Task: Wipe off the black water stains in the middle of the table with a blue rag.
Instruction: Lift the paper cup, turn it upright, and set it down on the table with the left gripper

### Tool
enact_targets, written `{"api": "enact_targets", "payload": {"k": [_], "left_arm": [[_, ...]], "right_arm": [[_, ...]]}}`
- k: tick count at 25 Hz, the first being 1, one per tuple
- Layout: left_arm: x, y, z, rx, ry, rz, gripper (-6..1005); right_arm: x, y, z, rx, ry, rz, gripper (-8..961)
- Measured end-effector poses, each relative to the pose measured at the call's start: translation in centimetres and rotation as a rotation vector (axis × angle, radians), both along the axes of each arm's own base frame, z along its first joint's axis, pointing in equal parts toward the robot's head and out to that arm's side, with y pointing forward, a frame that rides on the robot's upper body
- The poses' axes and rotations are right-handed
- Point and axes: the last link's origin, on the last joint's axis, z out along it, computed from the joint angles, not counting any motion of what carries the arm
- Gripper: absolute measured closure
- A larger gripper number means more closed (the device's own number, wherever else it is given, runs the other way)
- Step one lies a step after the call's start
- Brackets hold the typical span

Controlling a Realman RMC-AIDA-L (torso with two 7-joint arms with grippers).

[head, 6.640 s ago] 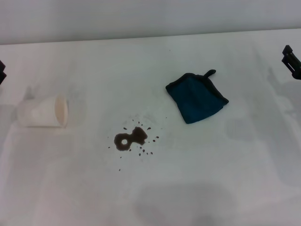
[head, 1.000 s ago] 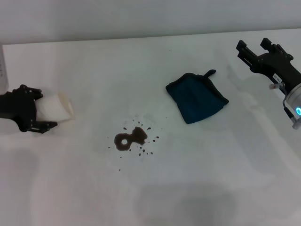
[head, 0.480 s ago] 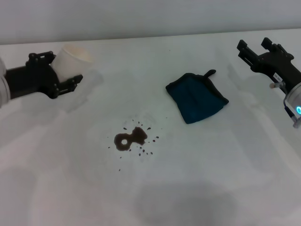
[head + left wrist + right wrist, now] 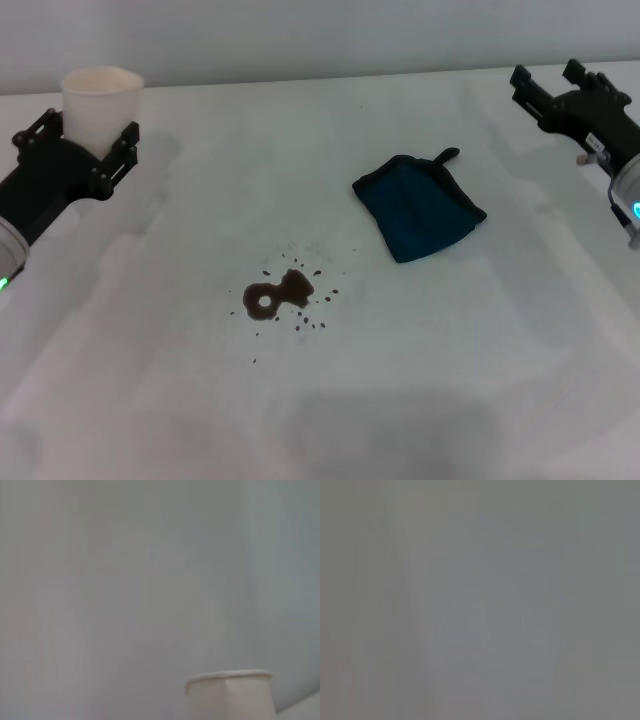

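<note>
The black water stains [image 4: 277,293] lie as a small dark blotch with specks around it in the middle of the white table [image 4: 450,360]. To their right and farther back, the blue rag [image 4: 418,208] lies flat, its black loop pointing away from me. Beyond the rag, near the far right edge, my right gripper [image 4: 548,80] is open and empty, well apart from the cloth. At the far left my left gripper [image 4: 88,138] is shut on a white paper cup [image 4: 100,100], held upright. The left wrist view shows the cup's rim [image 4: 230,677].
The grey wall runs along the table's far edge [image 4: 300,80]. Bare white tabletop lies between the stains and the rag and across the whole front. The right wrist view shows only a plain grey surface.
My left gripper has turned the paper cup upright and carried it back toward the far left corner. My right gripper has moved inward, to the left. Rag and stains have not moved.
</note>
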Motion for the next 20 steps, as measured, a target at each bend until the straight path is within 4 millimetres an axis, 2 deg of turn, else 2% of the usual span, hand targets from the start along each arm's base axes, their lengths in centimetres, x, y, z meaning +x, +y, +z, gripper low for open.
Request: {"api": "enact_targets", "payload": {"k": [4,10,20], "left_arm": [[-0.6,-1.1,-1.1,0.081,-0.015,0.073,367],[-1.1,-3.0,-2.7,0.075,-0.025,0.122,368],[-2.6,-3.4,-3.4,0.032,0.023,0.211,368]], "right_arm": [[-0.4,0.6,0.5,0.017,-0.015,0.018,127],[-0.6,1.0,1.2,0.039,-0.020,0.030,127],[0.5,0.4,2.4,0.072,-0.041,0.014,128]]}}
